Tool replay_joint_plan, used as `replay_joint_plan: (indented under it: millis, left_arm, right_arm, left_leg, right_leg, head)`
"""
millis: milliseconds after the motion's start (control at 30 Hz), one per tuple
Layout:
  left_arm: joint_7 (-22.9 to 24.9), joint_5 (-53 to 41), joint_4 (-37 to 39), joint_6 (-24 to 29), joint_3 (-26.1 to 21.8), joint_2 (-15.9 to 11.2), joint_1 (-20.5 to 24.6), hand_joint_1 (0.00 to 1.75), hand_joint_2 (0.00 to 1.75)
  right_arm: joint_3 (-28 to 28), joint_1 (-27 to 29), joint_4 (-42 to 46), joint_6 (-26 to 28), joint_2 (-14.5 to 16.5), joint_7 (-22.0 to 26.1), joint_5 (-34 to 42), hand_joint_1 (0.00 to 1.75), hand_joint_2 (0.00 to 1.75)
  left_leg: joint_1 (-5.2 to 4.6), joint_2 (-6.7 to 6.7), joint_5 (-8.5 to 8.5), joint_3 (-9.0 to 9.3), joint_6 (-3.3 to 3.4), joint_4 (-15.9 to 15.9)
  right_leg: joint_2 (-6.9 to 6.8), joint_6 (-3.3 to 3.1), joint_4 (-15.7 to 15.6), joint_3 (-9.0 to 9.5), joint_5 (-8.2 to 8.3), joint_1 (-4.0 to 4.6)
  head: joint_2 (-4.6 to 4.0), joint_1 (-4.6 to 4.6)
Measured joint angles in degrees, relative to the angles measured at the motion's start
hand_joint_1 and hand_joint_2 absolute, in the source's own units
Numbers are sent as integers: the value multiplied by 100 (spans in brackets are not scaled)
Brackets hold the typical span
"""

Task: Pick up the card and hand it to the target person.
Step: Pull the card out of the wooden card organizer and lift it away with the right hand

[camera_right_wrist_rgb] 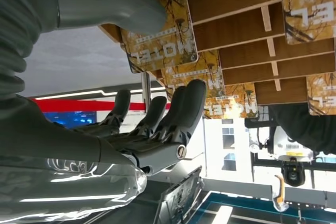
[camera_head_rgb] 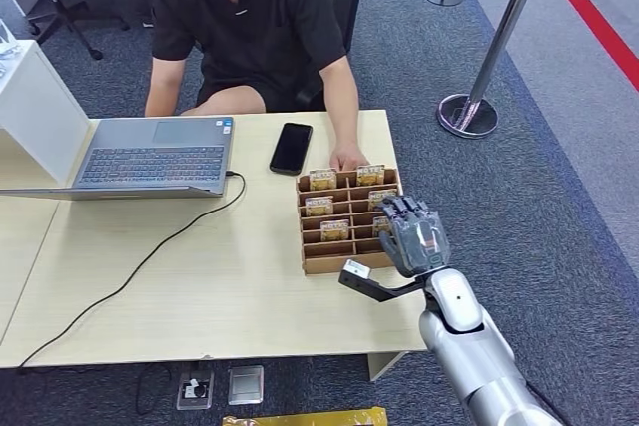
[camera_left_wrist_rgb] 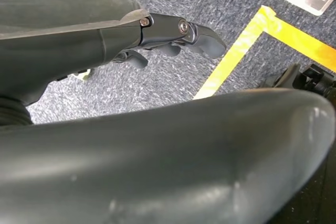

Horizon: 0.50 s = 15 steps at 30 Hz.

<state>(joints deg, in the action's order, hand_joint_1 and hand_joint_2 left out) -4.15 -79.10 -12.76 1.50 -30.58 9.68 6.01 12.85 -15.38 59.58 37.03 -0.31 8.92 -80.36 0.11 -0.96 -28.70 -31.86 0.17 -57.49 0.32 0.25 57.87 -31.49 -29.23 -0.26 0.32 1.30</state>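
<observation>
A wooden slotted rack point(camera_head_rgb: 346, 264) on the table's right side holds several yellow-brown cards point(camera_head_rgb: 322, 180). My right hand point(camera_head_rgb: 412, 234) hovers over the rack's near right corner, fingers pointing down at the cards there. In the right wrist view its thumb point(camera_right_wrist_rgb: 118, 9) lies against the edge of one card point(camera_right_wrist_rgb: 162, 45), while the darker fingers point(camera_right_wrist_rgb: 186, 103) stay apart on the card's other side, not closed on it. My left hand point(camera_left_wrist_rgb: 166, 30) hangs over the carpet with nothing in it. The person point(camera_head_rgb: 249, 27) sits behind the table, one hand point(camera_head_rgb: 348, 157) resting at the rack's far edge.
A black phone point(camera_head_rgb: 291, 148) lies just left of the rack's far side. An open laptop point(camera_head_rgb: 151, 157) sits at the back left, and its cable point(camera_head_rgb: 136, 271) runs across the table. A stanchion base point(camera_head_rgb: 468, 112) stands on the carpet to the right.
</observation>
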Motion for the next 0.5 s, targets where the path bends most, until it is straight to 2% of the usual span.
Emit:
replay_joint_plan:
  millis: [167,500]
  left_arm:
    - [0,0,0,-31,-26,0,5,0,0]
    - [-16,0,0,-49,-28,0,8,0,0]
  right_arm:
    - [1,-76,1,-100,-64,-32,-69,48,175]
    - [31,-205,113,-473,-181,-152,-114,41,175]
  left_leg:
    - [0,0,0,1,0,0]
    - [0,0,1,6,1,-3]
  right_leg:
    - [0,0,0,1,0,0]
    - [0,1,0,6,4,0]
  head:
    - [0,-2]
    - [0,2]
